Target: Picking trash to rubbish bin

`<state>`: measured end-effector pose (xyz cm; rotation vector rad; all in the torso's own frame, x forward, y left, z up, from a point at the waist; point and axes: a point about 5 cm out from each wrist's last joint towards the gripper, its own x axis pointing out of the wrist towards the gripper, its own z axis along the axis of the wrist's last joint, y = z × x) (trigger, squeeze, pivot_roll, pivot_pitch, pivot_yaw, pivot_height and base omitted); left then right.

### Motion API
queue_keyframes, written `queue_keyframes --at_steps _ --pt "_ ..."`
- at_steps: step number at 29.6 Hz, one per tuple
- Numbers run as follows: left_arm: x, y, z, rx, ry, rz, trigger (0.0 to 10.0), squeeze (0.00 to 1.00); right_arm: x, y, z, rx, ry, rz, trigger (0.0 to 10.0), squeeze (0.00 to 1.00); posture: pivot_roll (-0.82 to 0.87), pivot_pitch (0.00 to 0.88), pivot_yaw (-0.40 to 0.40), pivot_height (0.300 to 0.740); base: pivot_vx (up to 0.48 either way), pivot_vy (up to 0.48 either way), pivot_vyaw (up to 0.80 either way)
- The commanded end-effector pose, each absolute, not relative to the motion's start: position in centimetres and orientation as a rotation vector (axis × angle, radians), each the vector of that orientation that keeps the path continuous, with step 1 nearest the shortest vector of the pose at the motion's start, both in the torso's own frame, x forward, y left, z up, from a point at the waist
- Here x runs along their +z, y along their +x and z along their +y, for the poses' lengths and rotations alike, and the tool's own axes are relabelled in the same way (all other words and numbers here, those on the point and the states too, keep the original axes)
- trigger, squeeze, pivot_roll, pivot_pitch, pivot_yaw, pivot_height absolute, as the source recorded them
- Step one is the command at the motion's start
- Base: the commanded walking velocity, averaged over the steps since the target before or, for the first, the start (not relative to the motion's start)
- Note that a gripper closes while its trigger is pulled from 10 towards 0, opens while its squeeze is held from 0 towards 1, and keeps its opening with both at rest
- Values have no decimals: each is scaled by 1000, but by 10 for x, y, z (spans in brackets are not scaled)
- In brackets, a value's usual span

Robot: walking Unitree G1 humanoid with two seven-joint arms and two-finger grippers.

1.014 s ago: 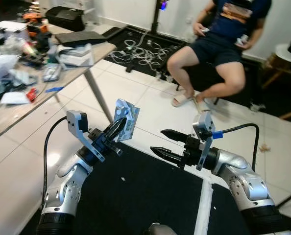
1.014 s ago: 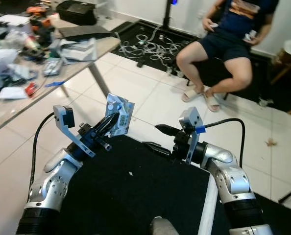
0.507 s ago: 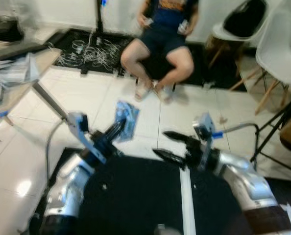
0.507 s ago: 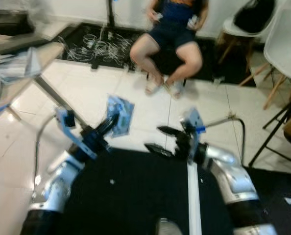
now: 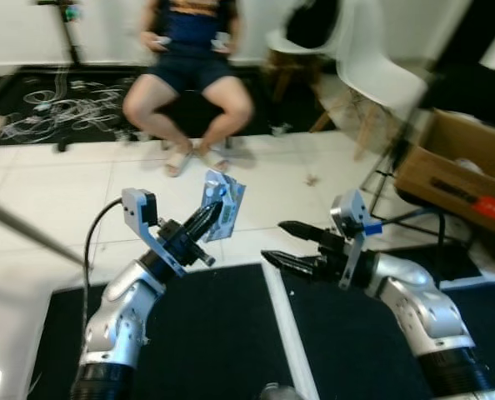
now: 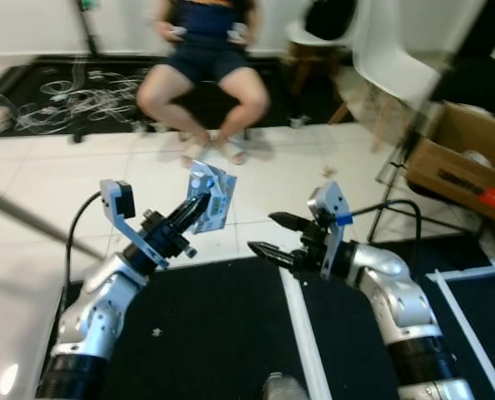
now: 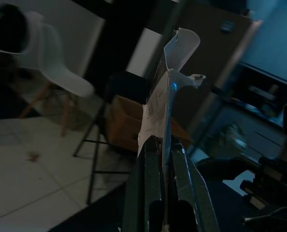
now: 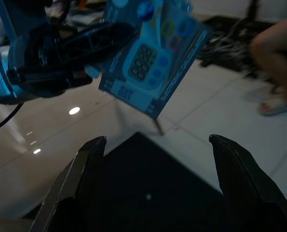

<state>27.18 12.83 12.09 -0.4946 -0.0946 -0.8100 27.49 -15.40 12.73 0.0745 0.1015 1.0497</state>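
Camera has swung since a second ago: cluttered table gone from sight, cardboard box and white chair now in on the right. Seated person now sits upper left of centre rather than upper right. Arms keep the same pose relative to each other.

Left gripper raised in front of the body, fingers clamped on the left side of a blue-and-white packet. Packet stands upright at the fingertips, in the air over the white tiled floor. Left wrist view: packet seen edge-on, pinched between the two fingers.

Right gripper held level beside it, near but apart from the packet, fingers spread wide and holding nothing. Black mat below both arms.
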Motion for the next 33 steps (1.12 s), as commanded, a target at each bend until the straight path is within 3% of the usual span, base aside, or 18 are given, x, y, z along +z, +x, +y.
queue_keyframes --at_steps 1,33 --pt "118 272 130 -806 -488 -87 10000 0 126 274 -152 1058 69 104 10000 0 -15 0 -19 740 0 0 -800" --pt "121 271 130 -808 -506 -105 10000 0 126 274 -152 1062 65 101 10000 0 -9 0 -21 740 0 0 -800"
